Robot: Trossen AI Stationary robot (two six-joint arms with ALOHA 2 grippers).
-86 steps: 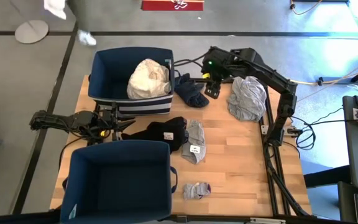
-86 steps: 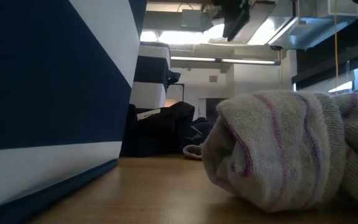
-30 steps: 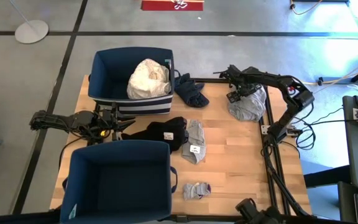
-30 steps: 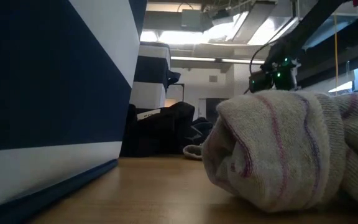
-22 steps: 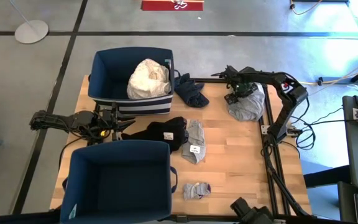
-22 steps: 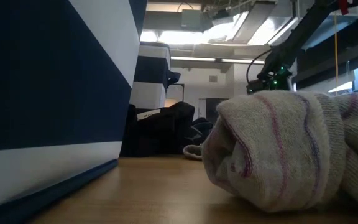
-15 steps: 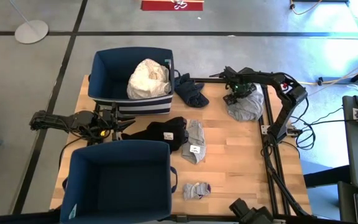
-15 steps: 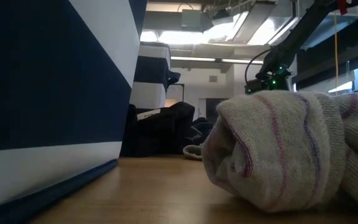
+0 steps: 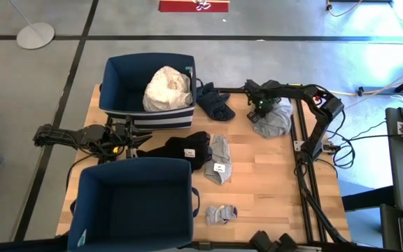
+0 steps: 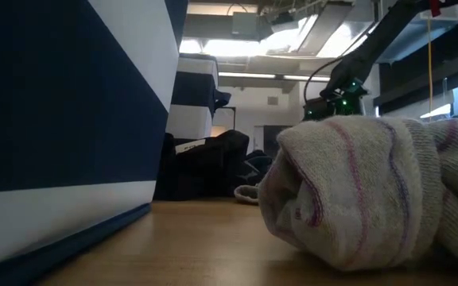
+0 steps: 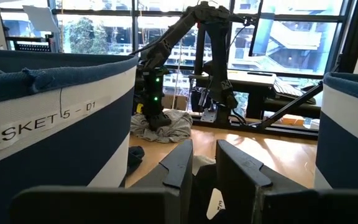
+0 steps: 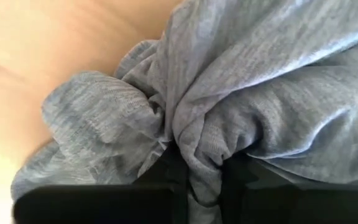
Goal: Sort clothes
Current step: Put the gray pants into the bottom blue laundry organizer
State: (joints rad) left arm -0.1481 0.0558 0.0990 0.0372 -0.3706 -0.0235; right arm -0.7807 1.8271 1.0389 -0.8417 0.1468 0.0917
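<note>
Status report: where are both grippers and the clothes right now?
Right gripper shut on crumpled light grey garment, far right table edge. Left gripper open, idle between the navy fabric bins. Nothing blocking.

right gripper (image 9: 259,106) tips buried in grey garment (image 9: 275,120) | striped sock (image 10: 372,191) cut off at frame edge

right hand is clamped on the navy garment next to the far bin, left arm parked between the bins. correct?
Not quite. The right hand is shut on the light grey garment at the table's right edge, not the navy garment; the right wrist view shows grey fabric bunched between its fingers. The left hand does sit between the bins, per the high view.
</note>
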